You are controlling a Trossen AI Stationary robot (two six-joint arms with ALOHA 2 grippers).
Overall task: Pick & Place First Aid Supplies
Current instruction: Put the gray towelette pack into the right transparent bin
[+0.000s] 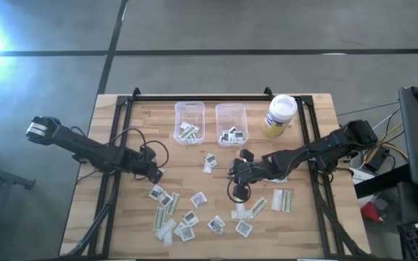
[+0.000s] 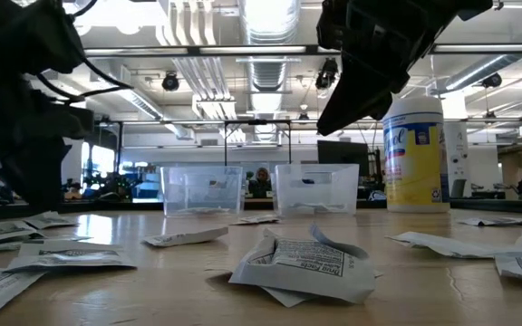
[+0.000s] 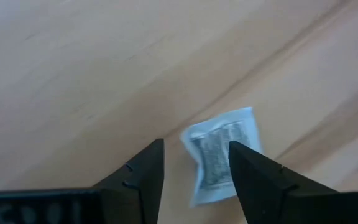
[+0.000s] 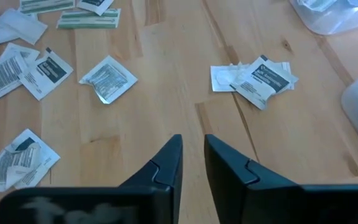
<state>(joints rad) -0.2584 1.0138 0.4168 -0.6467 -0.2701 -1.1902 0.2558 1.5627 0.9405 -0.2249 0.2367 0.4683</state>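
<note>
We see the left gripper low over the pale wood-grain table, dark tapered fingers spread above a crinkled square white packet with grey print. The right gripper hovers mid-table, fingers nearly together, nothing between them. Flat paper packets lie scattered along the near edge; a few rest in two clear bins.

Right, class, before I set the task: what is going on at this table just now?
Two robot arms are sorting small first aid packets from a wooden table into two clear bins; both bins already hold a few. The left gripper hangs open over one white packet. The right gripper, nearly closed and holding nothing, is above bare wood. A wipes jar stands beside the bins.
</note>
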